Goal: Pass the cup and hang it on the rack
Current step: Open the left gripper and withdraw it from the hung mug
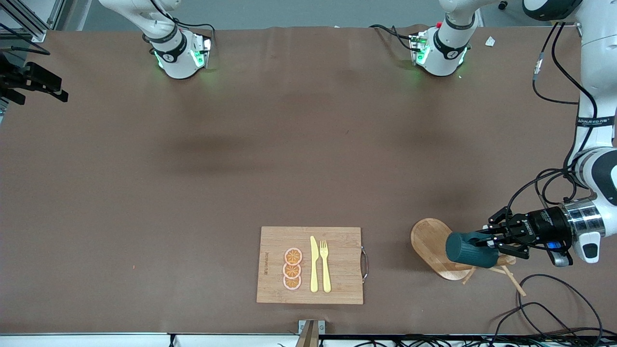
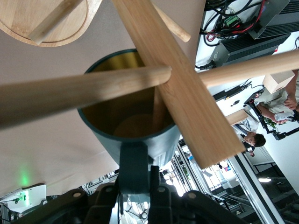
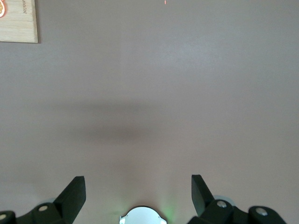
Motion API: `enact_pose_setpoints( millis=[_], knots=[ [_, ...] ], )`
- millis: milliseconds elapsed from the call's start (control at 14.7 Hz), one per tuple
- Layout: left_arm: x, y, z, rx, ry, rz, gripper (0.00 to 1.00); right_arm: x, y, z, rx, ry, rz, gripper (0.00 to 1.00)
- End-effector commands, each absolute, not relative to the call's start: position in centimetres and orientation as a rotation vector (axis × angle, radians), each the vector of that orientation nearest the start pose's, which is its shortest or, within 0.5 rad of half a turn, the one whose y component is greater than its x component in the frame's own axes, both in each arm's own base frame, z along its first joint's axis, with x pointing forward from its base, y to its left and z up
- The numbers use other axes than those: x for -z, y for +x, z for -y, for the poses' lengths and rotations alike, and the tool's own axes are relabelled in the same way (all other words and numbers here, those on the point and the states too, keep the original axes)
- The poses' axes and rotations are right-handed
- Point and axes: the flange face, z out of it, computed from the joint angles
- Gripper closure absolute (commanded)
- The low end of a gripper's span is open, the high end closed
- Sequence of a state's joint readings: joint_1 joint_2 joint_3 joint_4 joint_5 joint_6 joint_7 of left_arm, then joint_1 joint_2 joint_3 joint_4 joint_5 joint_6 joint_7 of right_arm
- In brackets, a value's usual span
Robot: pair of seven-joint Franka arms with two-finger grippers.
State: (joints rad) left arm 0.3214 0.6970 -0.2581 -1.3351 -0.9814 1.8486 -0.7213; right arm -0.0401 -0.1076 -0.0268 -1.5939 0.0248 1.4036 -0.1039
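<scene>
The dark teal cup [image 1: 470, 250] lies on its side in the air over the wooden rack [image 1: 429, 236], at the left arm's end of the table. My left gripper [image 1: 489, 239] is shut on its loop handle [image 2: 133, 163]. In the left wrist view the cup's yellow inside [image 2: 131, 116] faces the rack's post [image 2: 187, 98], and one peg [image 2: 79, 95] crosses the cup's mouth. The left gripper [image 2: 140, 186] has a finger on each side of the handle. My right gripper [image 3: 138, 191] hangs open over bare table with nothing between its fingers; it shows at the left edge of the front view.
A bamboo cutting board [image 1: 308, 265] with orange slices [image 1: 292, 269], a yellow knife [image 1: 314, 265] and a fork [image 1: 325, 265] lies near the front edge; its corner [image 3: 16, 23] shows in the right wrist view. Black cables [image 1: 544, 308] trail by the rack.
</scene>
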Motion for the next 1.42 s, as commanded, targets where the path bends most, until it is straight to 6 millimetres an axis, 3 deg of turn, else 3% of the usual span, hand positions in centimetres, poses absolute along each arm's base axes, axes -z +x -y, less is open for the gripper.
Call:
enact_pose_setpoints(
  millis=[0, 68, 339, 611, 1018, 1357],
  knots=[
    [-35.8, 73.3, -2.8, 0.575, 1.703, -1.174, 0.21, -65.7, 49.2, 3.1, -0.123, -3.107, 0.043, 0.0],
    [-35.9, 73.3, -2.8, 0.573, 1.704, -1.172, 0.0, -65.7, 49.2, 3.0, -0.12, -3.104, 0.043, 0.0],
    [-37.4, 73.4, -2.5, 0.563, 1.704, -1.167, 0.0, -65.7, 49.2, 3.0, -0.122, -3.101, 0.044, 0.0],
    [-41.8, 72.9, -2.2, 0.512, 1.736, -1.155, 0.0, -65.7, 49.2, 3.0, -0.122, -3.101, 0.044, 0.0],
    [-46.8, 71.2, 2.2, 0.431, 2.03, -1.104, 0.0, -65.7, 49.2, 3.0, -0.122, -3.101, 0.044, 0.0],
    [-52.4, 68.7, 6.8, 0.199, 2.431, -0.955, 0.0, -65.7, 49.2, 3.0, -0.12, -3.101, 0.044, 0.0]
  ],
)
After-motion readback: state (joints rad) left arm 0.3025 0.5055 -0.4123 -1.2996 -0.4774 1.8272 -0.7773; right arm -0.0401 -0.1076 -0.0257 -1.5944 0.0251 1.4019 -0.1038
